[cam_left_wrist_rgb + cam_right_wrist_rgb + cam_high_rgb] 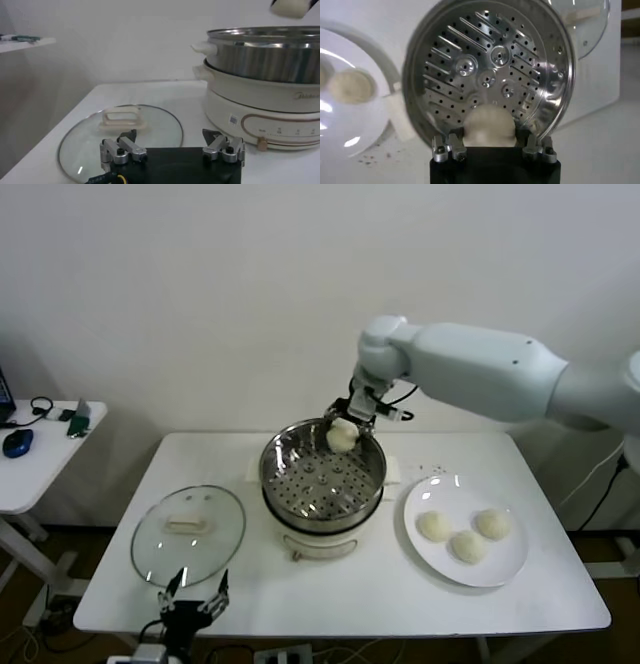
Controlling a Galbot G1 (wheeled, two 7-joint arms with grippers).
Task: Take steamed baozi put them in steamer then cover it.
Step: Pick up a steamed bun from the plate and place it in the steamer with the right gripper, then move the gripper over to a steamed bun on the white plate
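One bun (342, 434) is held in the closed right tool (347, 424) above the far rim of the steamer (322, 474), whose tray is bare, while three buns (466, 535) wait on the plate (505, 569). It is best lowered near the tray's far side before release, so room is left for the rest. The left tool (196, 598) is parked open, holding nothing, beside the lid (188, 534) on the surface (380, 594).
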